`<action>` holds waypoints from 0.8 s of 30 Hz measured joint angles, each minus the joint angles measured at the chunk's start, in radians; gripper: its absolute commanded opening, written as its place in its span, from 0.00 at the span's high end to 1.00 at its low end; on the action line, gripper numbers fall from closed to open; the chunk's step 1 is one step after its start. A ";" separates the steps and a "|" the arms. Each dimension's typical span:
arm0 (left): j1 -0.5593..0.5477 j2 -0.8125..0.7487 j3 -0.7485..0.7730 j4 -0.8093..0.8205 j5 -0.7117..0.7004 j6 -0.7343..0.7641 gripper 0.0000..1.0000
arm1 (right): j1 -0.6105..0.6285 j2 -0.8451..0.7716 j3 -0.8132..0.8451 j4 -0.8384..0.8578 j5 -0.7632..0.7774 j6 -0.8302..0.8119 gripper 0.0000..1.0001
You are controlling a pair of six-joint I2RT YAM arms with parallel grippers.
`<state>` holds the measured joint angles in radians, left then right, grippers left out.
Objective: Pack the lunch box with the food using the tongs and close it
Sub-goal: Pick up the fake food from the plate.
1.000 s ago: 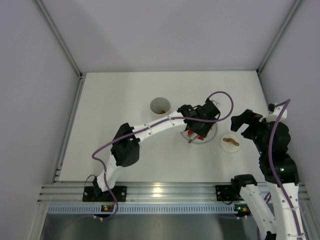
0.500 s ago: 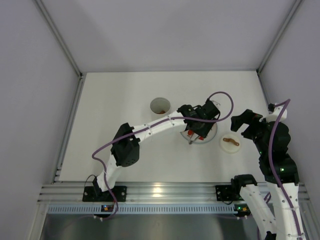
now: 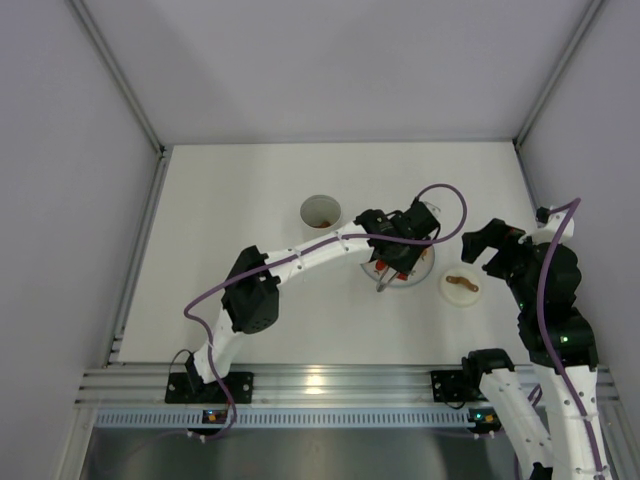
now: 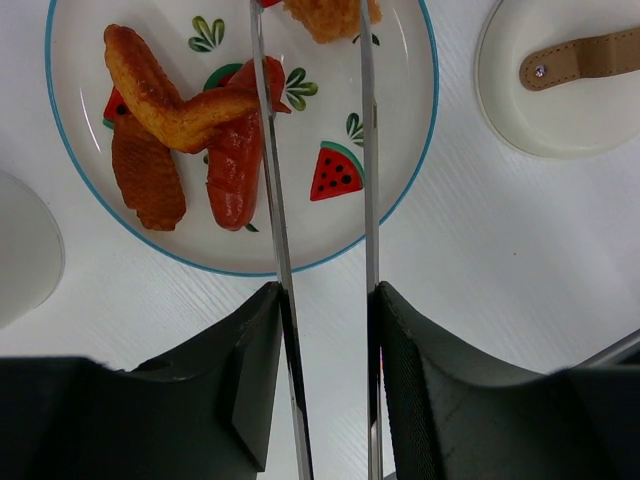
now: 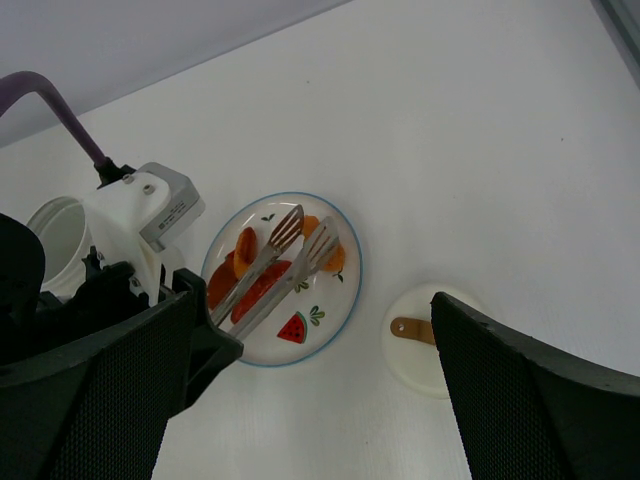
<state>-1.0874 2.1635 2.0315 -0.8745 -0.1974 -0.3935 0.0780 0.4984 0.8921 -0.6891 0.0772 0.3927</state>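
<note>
The tongs (image 4: 267, 150) are pinched between the left gripper's (image 4: 327, 292) jaws over the plate (image 4: 398, 95), with an orange piece of the food (image 4: 322, 15) between their arms. The right gripper's (image 3: 488, 248) jaws are spread. The lunch box (image 3: 320, 211) stands at ten o'clock from the plate. If squeezed off-centre, the piece could be flicked onto the tabletop (image 3: 240, 190).

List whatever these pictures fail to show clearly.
- Tips of the tongs: cut off by the top edge in the left wrist view, and too small in the right wrist view to tell whether they pinch any food.
- Contents of the cup: too small from above, and blocked by the left arm in the right wrist view.
- The plate: mostly covered by that arm from above.
</note>
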 measured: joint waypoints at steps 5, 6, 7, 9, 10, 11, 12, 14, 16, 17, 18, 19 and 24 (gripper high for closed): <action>-0.001 0.000 0.000 -0.002 -0.001 0.000 0.60 | 0.000 0.002 0.000 0.000 0.000 0.000 0.01; -0.001 0.000 0.000 -0.002 -0.001 0.000 0.62 | 0.000 0.002 0.000 0.000 0.000 0.000 0.00; -0.001 0.000 0.000 -0.003 -0.001 0.000 0.63 | 0.000 0.002 0.000 0.000 0.000 0.000 0.01; -0.001 0.000 0.000 -0.006 -0.002 0.000 0.64 | 0.000 0.002 0.000 0.000 0.000 0.000 0.01; -0.001 0.000 0.000 -0.010 -0.001 0.001 0.66 | 0.000 0.002 0.000 0.000 0.000 0.000 0.01; -0.001 0.000 0.000 -0.012 -0.001 0.000 0.68 | 0.000 0.002 0.000 0.000 0.000 0.000 0.01; -0.001 0.000 0.000 -0.015 -0.002 0.001 0.68 | 0.000 0.002 0.000 0.000 0.000 0.000 0.00; -0.001 0.000 0.000 -0.018 -0.002 0.002 0.61 | 0.000 0.002 0.000 0.000 0.000 0.000 0.00; -0.001 0.000 0.000 -0.018 -0.002 0.003 0.57 | 0.000 0.002 0.000 0.000 0.000 0.000 0.00; -0.001 0.000 -0.001 -0.018 -0.004 0.002 0.54 | 0.000 0.002 0.000 0.000 0.000 0.000 0.01; -0.001 0.000 -0.002 -0.017 -0.005 0.002 0.47 | 0.000 0.002 0.000 0.000 0.000 0.000 0.01; -0.001 0.000 -0.004 -0.017 -0.005 0.003 0.45 | 0.000 0.002 0.000 0.000 0.000 0.000 0.01; -0.001 0.000 -0.009 -0.017 -0.008 0.002 0.40 | 0.000 0.002 0.000 0.000 0.000 0.000 0.00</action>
<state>-1.0885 2.1632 2.0228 -0.8913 -0.2050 -0.3912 0.0780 0.5003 0.8925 -0.6891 0.0769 0.3923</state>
